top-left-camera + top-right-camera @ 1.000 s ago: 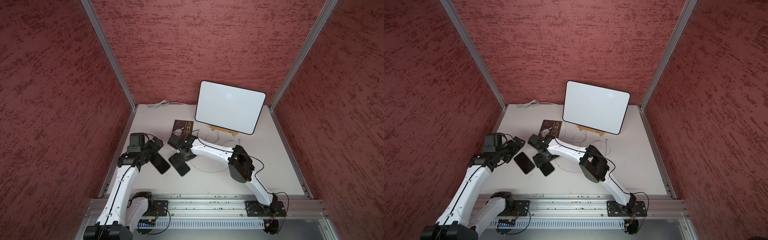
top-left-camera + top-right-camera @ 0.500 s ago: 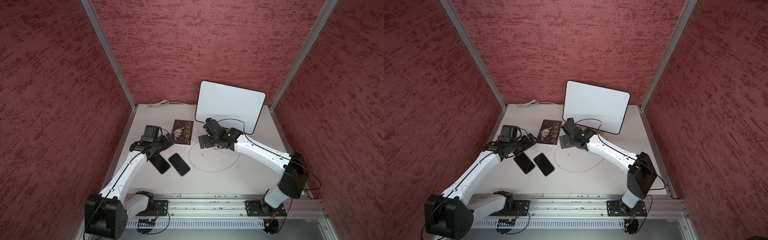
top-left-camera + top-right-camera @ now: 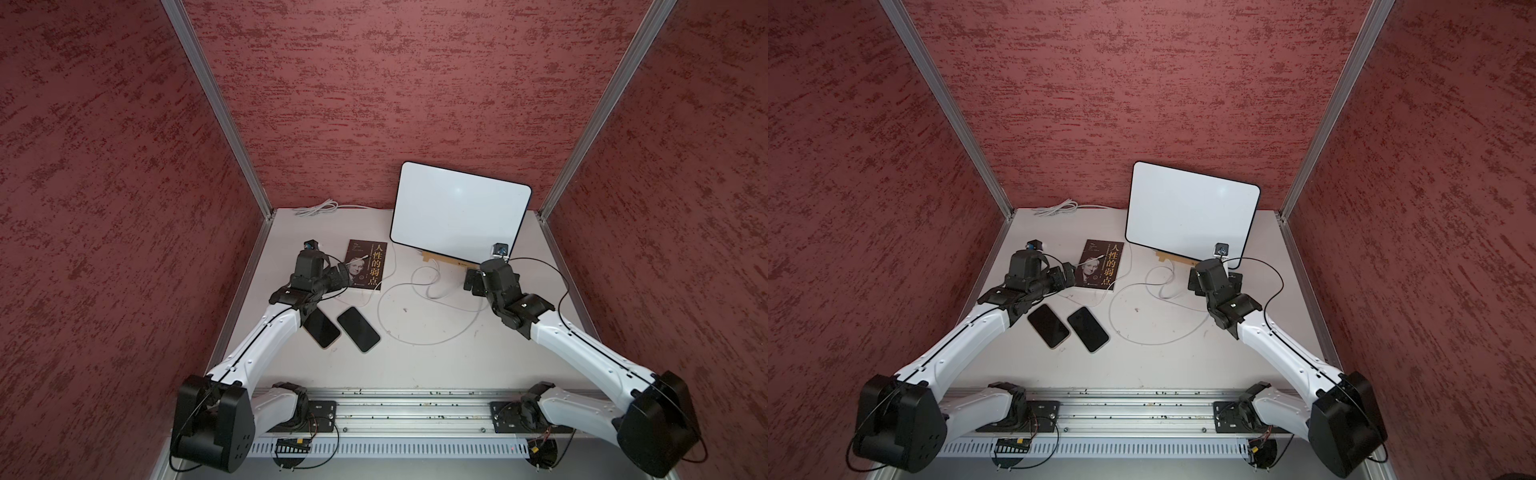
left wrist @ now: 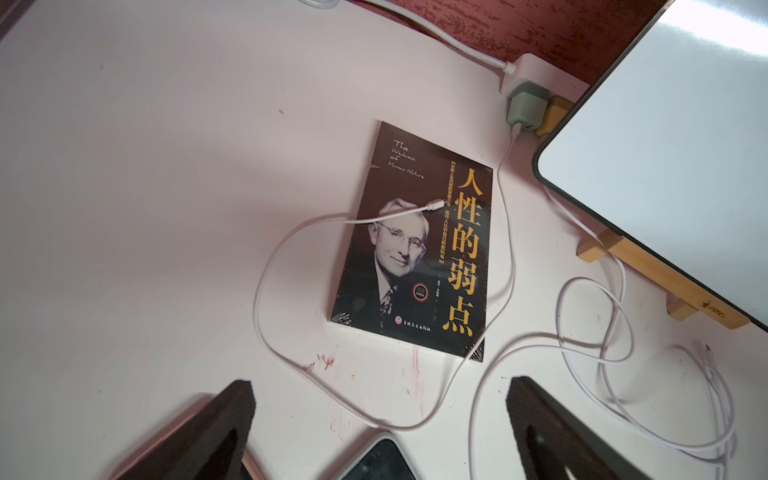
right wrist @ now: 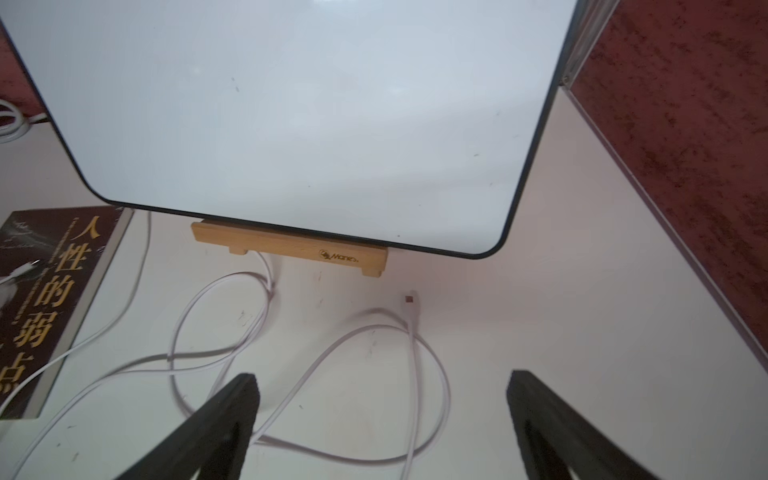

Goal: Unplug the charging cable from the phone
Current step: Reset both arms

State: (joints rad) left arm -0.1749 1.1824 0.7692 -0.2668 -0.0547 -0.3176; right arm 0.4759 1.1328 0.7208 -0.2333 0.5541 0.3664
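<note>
two phones lie flat and side by side on the table [image 3: 415, 365], screens dark. the left phone [image 3: 326, 332] has its far end tucked under the left arm [image 3: 266, 332]. the right phone [image 3: 358, 329] is clear. no plug shows in either one in both top views, but you can't check the covered port. judge them rigid, slick and light: they'll skate if the cord is tugged, so pin the body.

left gripper [image 4: 379, 386]: fingers wide, empty, just past the phones. only parts of both phones show in its wrist view, cut off. the charging cable [image 4: 266, 270] runs on the table below the gap. it looks thin, limp and a bit springy. take it by the stiff plug [image 4: 435, 204], not the cord. that plug lies loose on the book [image 4: 415, 266].

right gripper [image 5: 381, 376]: wide, empty, above loops of a second cable [image 5: 448, 395]. its red-tipped plug [image 5: 409, 298] lies free before the wooden stand [image 5: 291, 245] of the whiteboard [image 5: 291, 104].

far back, the yellow adapter [image 4: 525, 110] is half hidden by the board. where the second cable starts, you can't see.
</note>
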